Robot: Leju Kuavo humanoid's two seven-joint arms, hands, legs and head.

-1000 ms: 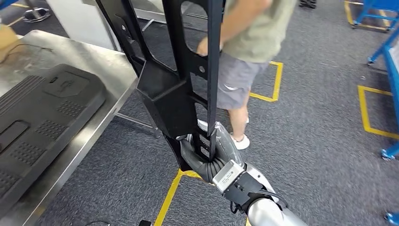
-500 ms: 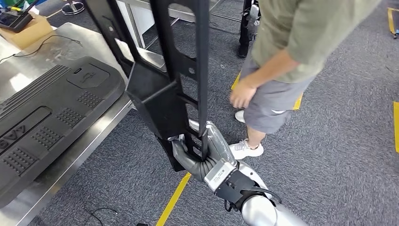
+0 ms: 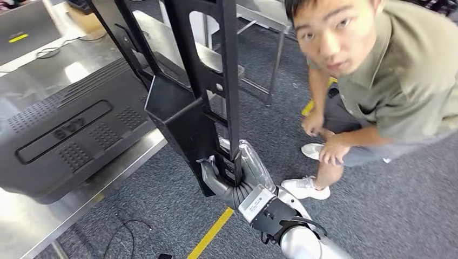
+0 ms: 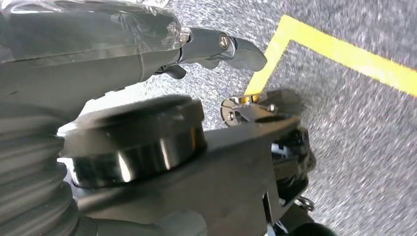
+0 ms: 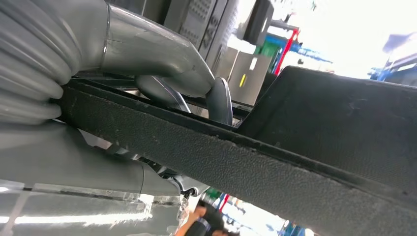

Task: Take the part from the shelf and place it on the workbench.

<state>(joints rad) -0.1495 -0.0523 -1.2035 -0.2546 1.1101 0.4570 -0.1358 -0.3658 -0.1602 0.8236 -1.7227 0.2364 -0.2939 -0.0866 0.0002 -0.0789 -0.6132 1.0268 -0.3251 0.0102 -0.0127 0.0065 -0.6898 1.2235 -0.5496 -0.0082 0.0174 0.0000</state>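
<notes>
- While the right hand (image 3: 233,175) grips the lower end of the one long black part (image 3: 202,91), that part stands nearly upright in the middle of the head view and runs out past the top edge. Fingers wrapped tight round a bar of it, thumb (image 5: 147,54) on the other side.
- Up close from the right wrist, the part (image 5: 295,162) is a rough-textured black edge lying right across the hand's fingers (image 5: 221,101).
- Left hand (image 4: 88,49): hangs over grey carpet (image 4: 364,128) with nothing visible in it, but I honestly can't tell how far its fingers are spread.
- One steel workbench (image 3: 32,221) on the left, carrying one big black moulded panel (image 3: 70,135). It's got raised writing in a recessed slot, can't read it for sure.
- One person (image 3: 389,81) crouching on the right in an olive shirt and white shoes, close to the part but not touching it.
- Yellow floor tape: one strip (image 3: 211,233) near the robot's arm, one corner (image 4: 314,44) under the left wrist.
- One loose black cable (image 3: 127,229) on the carpet by the bench.
</notes>
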